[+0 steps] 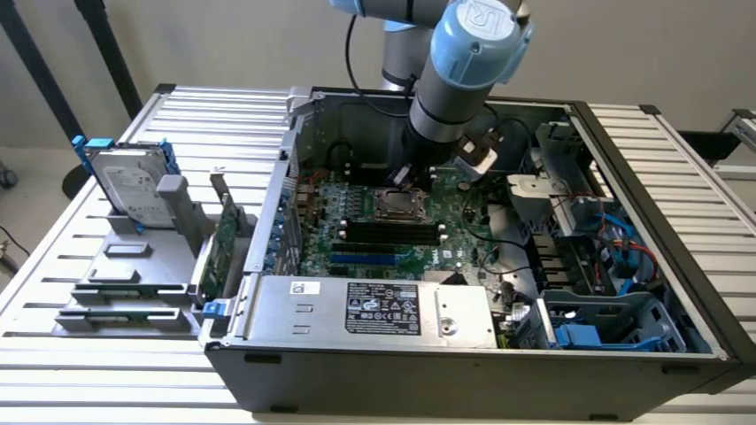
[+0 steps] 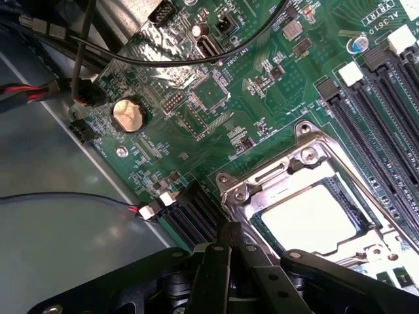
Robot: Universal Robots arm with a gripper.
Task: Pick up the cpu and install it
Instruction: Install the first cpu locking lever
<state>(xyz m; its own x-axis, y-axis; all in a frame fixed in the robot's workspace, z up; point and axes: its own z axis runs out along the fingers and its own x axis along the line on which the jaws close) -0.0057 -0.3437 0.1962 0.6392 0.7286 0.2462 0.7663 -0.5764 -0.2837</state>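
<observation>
With its jaws drawn together and clamped on nothing, the gripper (image 2: 226, 252) hangs just above the far edge of the socket (image 2: 308, 196) on the green motherboard (image 2: 196, 91). Seen from the wrist, the cpu (image 2: 308, 219) already lies flat inside the socket's metal frame, its dull pale top facing up and level with the surround; the installing step looks done or nearly so. In the exterior view the arm (image 1: 473, 62) reaches down into the open computer case (image 1: 473, 354), and the gripper (image 1: 408, 181) stands over the socket (image 1: 399, 205) near the middle of the board. Black memory slots (image 1: 384, 232) lie just nearer than the socket. On the exterior view's left, well apart on the slatted table (image 1: 71, 292), a hard drive (image 1: 127, 190) stands upright in a grey holder. The chip is judged light, stiff and smooth, with delicate contacts beneath; it is best held by two opposite edges, kept level, never pressed on its top or tilted in the frame.
</observation>
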